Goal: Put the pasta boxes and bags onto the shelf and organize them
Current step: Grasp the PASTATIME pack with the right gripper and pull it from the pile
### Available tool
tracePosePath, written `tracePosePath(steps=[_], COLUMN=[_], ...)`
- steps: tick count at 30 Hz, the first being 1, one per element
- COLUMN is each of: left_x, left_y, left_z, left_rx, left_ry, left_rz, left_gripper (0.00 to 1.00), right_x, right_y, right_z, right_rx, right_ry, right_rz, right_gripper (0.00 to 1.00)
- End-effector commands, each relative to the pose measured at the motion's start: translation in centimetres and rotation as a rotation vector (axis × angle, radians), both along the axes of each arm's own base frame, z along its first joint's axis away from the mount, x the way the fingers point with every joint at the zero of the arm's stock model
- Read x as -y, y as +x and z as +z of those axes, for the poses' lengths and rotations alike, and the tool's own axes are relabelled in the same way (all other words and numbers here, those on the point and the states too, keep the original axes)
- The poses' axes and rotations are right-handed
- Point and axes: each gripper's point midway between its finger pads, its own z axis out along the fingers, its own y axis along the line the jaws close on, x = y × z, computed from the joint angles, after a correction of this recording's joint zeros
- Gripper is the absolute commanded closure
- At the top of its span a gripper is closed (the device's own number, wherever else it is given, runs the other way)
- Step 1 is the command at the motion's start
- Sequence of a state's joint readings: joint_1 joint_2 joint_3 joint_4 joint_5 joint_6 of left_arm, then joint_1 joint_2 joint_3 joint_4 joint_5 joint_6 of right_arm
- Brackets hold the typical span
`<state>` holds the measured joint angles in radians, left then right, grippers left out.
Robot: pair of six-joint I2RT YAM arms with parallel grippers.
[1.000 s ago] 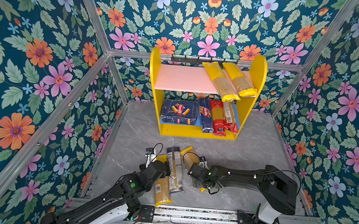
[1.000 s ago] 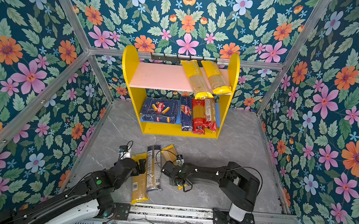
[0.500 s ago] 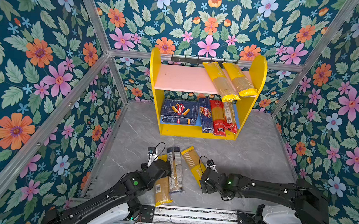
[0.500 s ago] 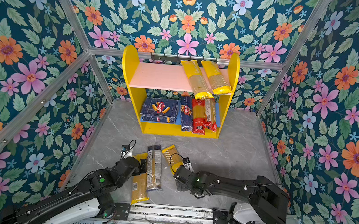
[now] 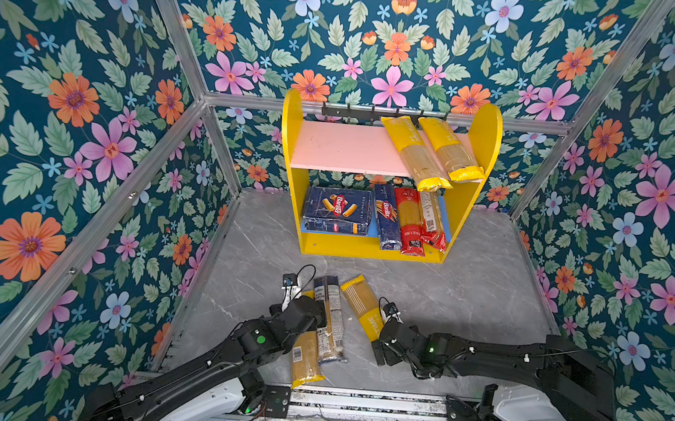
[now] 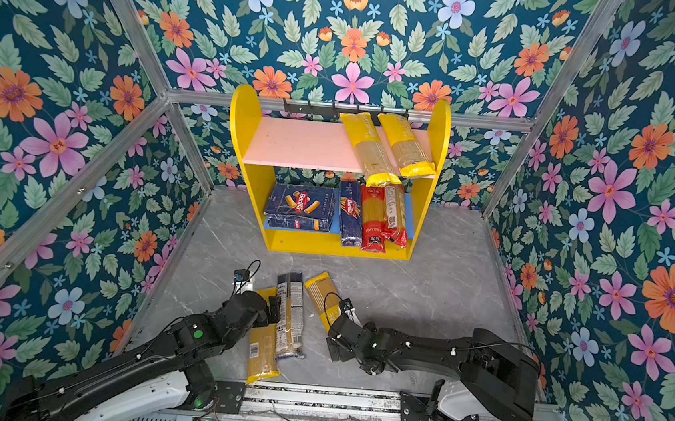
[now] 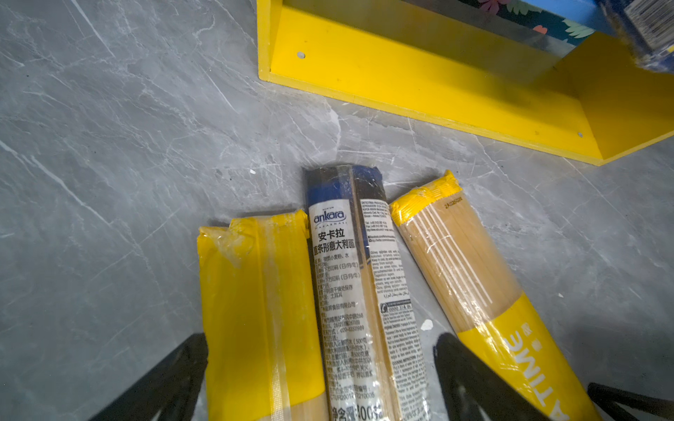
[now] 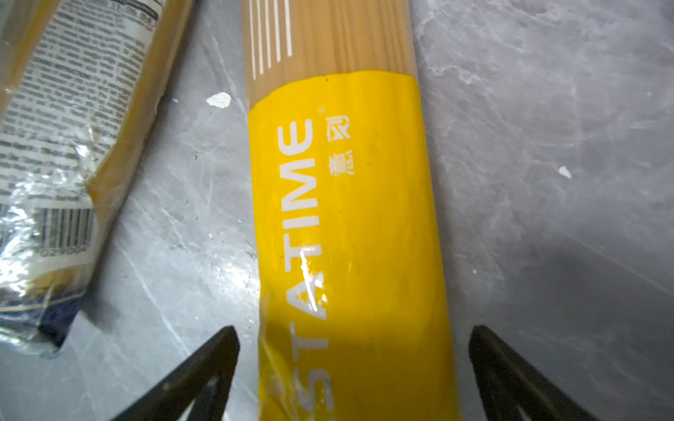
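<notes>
The right gripper (image 8: 352, 337) stands spread, one jaw on either side of the yellow PASTATIME spaghetti bag (image 8: 346, 182), pinching nothing. The bag lies flat on the tabletop (image 8: 547, 145), well short of the shelf (image 5: 374, 250). It is probably light, stiff lengthwise and brittle inside slick film — best clamped gently across its width, near mid-length. The left gripper (image 7: 321, 339), also spread, hangs over the navy Ankara bag (image 7: 350, 284).

Grey marble-patterned tabletop (image 5: 488, 283) inside a flowered enclosure.
Dark teal floral wallpaper (image 5: 65, 112) covers 3 walls, silver aluminium frame bars (image 5: 173, 26) run along their joins, and small white flecks (image 8: 219, 99) lie on the tabletop.
</notes>
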<state>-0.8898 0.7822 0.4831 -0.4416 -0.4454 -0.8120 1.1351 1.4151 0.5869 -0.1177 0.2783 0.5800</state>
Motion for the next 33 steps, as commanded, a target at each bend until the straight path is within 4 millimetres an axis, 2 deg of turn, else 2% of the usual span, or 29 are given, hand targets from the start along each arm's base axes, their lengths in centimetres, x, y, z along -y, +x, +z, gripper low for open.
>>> tracePosePath(steps=[1, 13, 18, 19, 22, 23, 28, 33], left_x=[0.4, 0.6, 0.5, 0.5, 0.5, 0.5, 0.6, 0.3], left_y=[0.5, 0.6, 0.7, 0.7, 0.7, 0.7, 0.8, 0.7], left_z=[0.6, 0.8, 1.0, 1.0, 1.1, 1.2, 1.5, 1.9], left_rx=[0.018, 0.016, 0.015, 0.015, 0.016, 0.018, 0.025, 0.035], left_ry=[-0.012, -0.007, 0.003, 0.003, 0.004, 0.004, 0.002, -0.002], left_rz=[0.004, 0.000, 0.004, 0.004, 0.004, 0.005, 0.004, 0.009], left_gripper=[0.01, 0.01, 0.01, 0.01, 0.01, 0.01, 0.01, 0.01], right_x=[-0.9, -0.4, -0.7, -0.6, -0.3, -0.2, -0.8, -1.3], right_y=[0.8, 1.0, 0.7, 0.7, 0.5, 0.5, 0.3, 0.5], right_z=[0.2, -4.5, -5.1, -5.0, -5.3, -5.2, -3.6, -0.9], right_rx=[0.056, 0.029, 0.010, 0.011, 0.004, 0.005, 0.003, 0.013], right_ry=[0.025, -0.081, -0.070, -0.074, -0.078, -0.071, -0.022, 0.025], right_rz=[0.020, 0.020, 0.027, 0.019, 0.017, 0.014, 0.022, 0.003], right_gripper=[0.01, 0.03, 0.10, 0.16, 0.44, 0.49, 0.71, 0.80])
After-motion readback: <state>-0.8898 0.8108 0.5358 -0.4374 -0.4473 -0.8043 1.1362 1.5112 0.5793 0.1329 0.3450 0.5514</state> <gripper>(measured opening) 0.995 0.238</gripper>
